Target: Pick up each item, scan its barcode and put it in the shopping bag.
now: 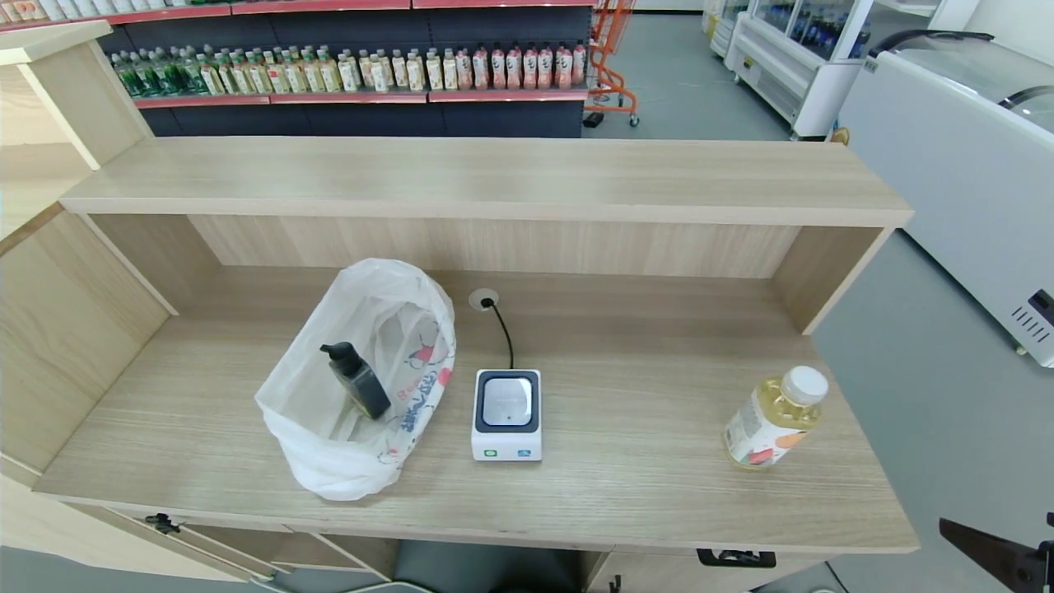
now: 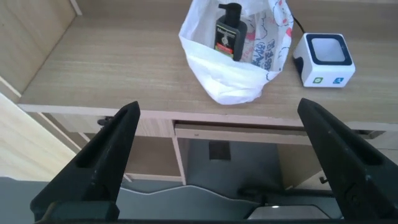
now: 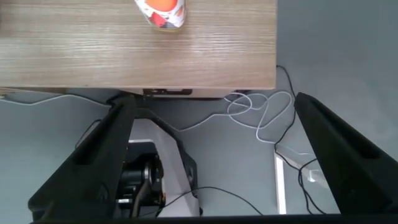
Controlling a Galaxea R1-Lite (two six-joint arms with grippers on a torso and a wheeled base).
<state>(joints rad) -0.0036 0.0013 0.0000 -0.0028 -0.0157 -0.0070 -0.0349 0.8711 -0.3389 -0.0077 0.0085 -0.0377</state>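
A long wooden counter (image 1: 626, 486) with a raised ledge (image 1: 494, 177) along its back edge carries all the task's things. Behind it, a shelf of drink bottles (image 1: 354, 72) and white freezer chests (image 1: 955, 156) are seen across a grey floor.

On the left half of the counter, close to the front edge, a white plastic shopping bag (image 1: 329, 469) is set with its mouth open. A dark pump bottle (image 1: 359, 380) is held inside it, leaning against the bag's wall with its pump head towards the back edge.

The left gripper (image 2: 217, 104) is held in front of the counter's front edge, on the bag's side, higher than the counter top. Its jaws are spread wide and nothing is gripped. The right gripper (image 3: 212, 99) is held off the front right corner, over the floor, where a loose white cable (image 3: 261, 112) is lying. Its jaws are likewise spread wide and empty.

A white barcode scanner (image 1: 507, 414) with a dark window on top is placed at the middle of the counter, just beside the bag. A black cord (image 1: 502, 329) is led from it to a round port (image 1: 483, 298) nearer the back edge.

A bottle of yellow drink (image 1: 770, 420), white-capped and labelled, is stood upright near the right edge, towards the front right corner, well apart from the scanner.
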